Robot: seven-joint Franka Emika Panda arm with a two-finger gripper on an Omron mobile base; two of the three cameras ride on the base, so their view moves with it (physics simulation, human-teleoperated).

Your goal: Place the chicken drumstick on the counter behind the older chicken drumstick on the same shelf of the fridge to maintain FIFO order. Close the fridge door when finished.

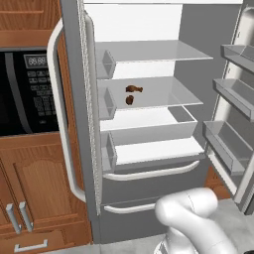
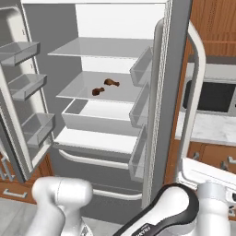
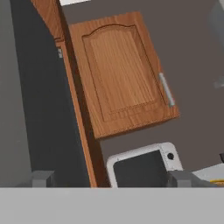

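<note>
The fridge (image 1: 193, 30) stands with both doors swung open. Two brown chicken drumsticks lie on its lower flat shelf (image 1: 173, 94): one drumstick (image 1: 134, 89) sits further back, the other drumstick (image 1: 129, 99) just in front of it. From the right base view they appear as the rear drumstick (image 2: 111, 82) and the front drumstick (image 2: 97, 91). The marble counter (image 2: 212, 129) runs to the right of the fridge. My gripper (image 3: 113, 178) is open with nothing between its fingertips, and faces a wooden cabinet door (image 3: 118, 74) high beside the fridge's grey side (image 3: 26, 87).
The right fridge door (image 1: 233, 99) with its bins juts out toward me, and the left door (image 1: 74, 99) stands edge-on. A black microwave (image 1: 25, 89) and wooden cabinets (image 1: 39, 188) are left of the fridge. The drawer bin (image 1: 149, 130) sits below the shelf.
</note>
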